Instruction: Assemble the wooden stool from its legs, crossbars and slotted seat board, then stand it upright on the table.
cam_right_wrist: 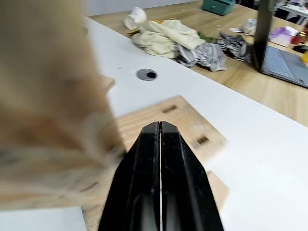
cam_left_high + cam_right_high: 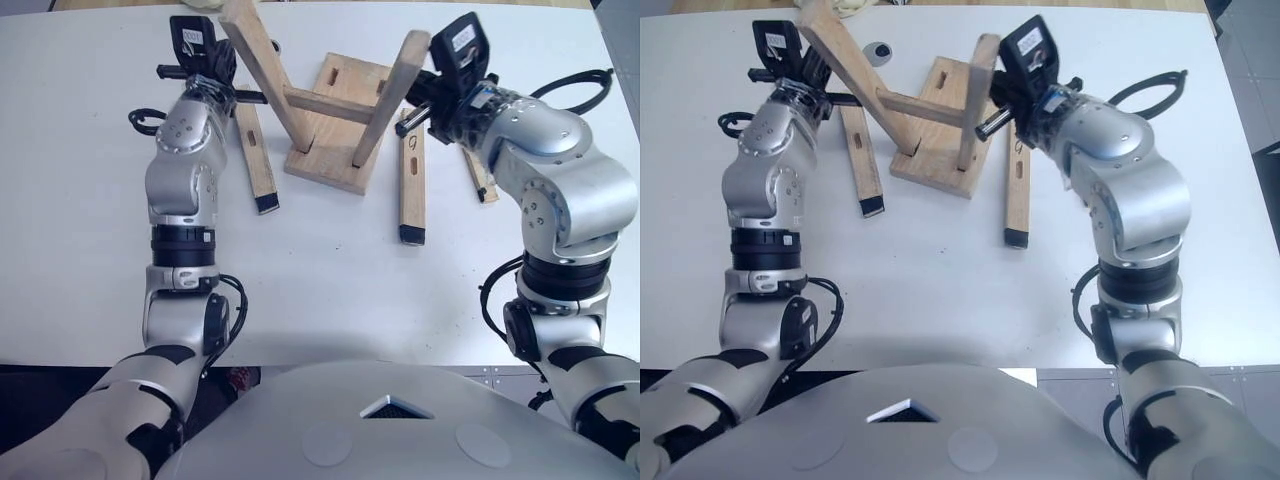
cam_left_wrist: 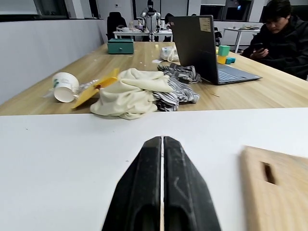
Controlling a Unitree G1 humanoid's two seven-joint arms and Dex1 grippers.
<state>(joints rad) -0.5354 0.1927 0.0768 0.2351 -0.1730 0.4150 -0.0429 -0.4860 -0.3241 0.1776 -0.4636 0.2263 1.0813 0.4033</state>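
The slotted seat board (image 2: 330,150) lies flat on the white table. Two wooden legs (image 2: 262,70) (image 2: 392,95), joined by a crossbar (image 2: 330,105), stand tilted in it. My left gripper (image 2: 215,72) sits just left of the taller leg, fingers (image 3: 149,183) shut on nothing, with a corner of the seat board (image 3: 276,187) beside it. My right gripper (image 2: 425,92) is close against the right leg, shut and empty above the seat board (image 1: 178,120). Loose legs (image 2: 256,160) (image 2: 411,185) lie flat on either side of the board.
A third loose wooden piece (image 2: 482,175) lies under my right forearm. A cable grommet (image 2: 878,50) sits behind the stool. Beyond the white table, a wooden table holds a cloth pile (image 3: 139,91), a paper cup (image 3: 65,86) and a laptop (image 3: 202,48).
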